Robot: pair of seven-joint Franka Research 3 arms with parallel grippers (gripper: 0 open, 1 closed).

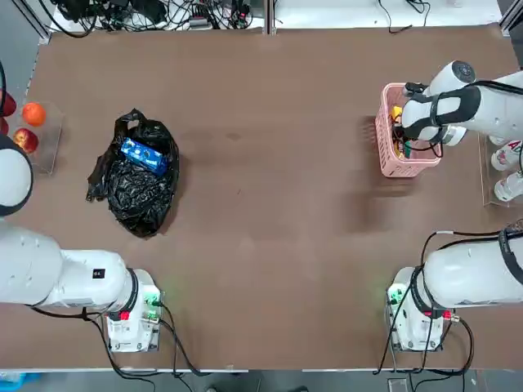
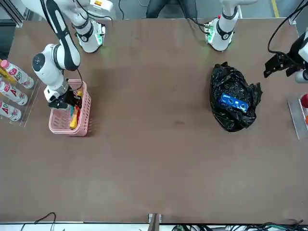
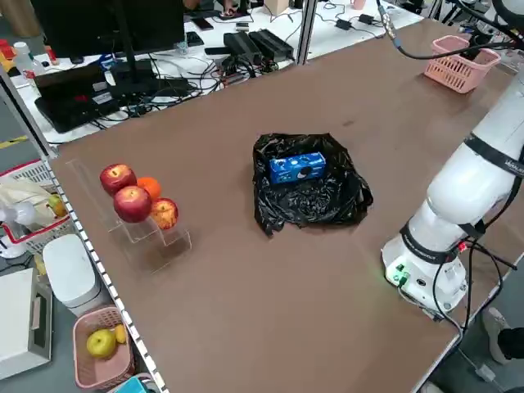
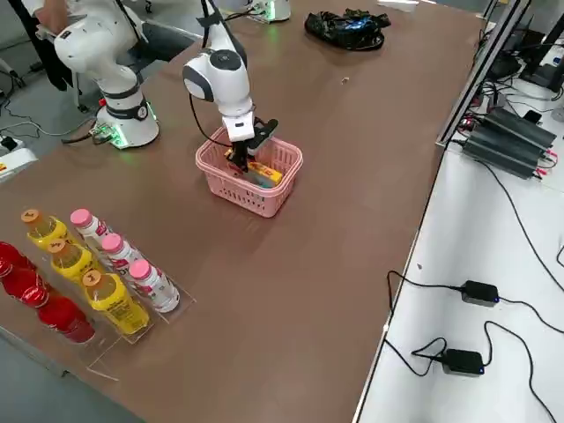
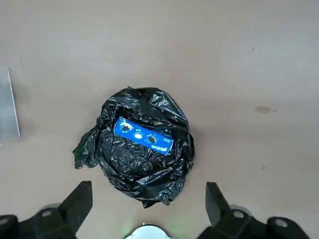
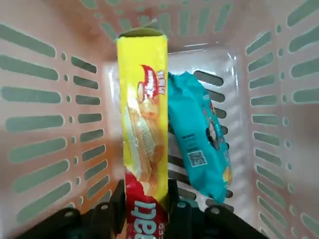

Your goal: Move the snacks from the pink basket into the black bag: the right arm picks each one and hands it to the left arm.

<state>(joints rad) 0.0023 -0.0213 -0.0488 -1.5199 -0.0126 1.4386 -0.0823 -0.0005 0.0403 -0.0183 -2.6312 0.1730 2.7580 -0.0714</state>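
From overhead, the right gripper (image 1: 406,131) is reaching down into the pink basket (image 1: 387,139) near the worktop's (image 1: 270,204) right edge, while the black bag (image 1: 139,175) is lying well apart at the left with open brown surface between them. From across the worktop, the left gripper (image 2: 281,65) is hovering beside the bag, fingers apart. In the right wrist view, the fingers are pressing both sides of the glossy yellow packet (image 6: 143,144), upright beside the slim teal packet (image 6: 199,134) among slotted walls. The left wrist view is showing the blue packet (image 5: 143,136) resting in wrinkled black plastic.
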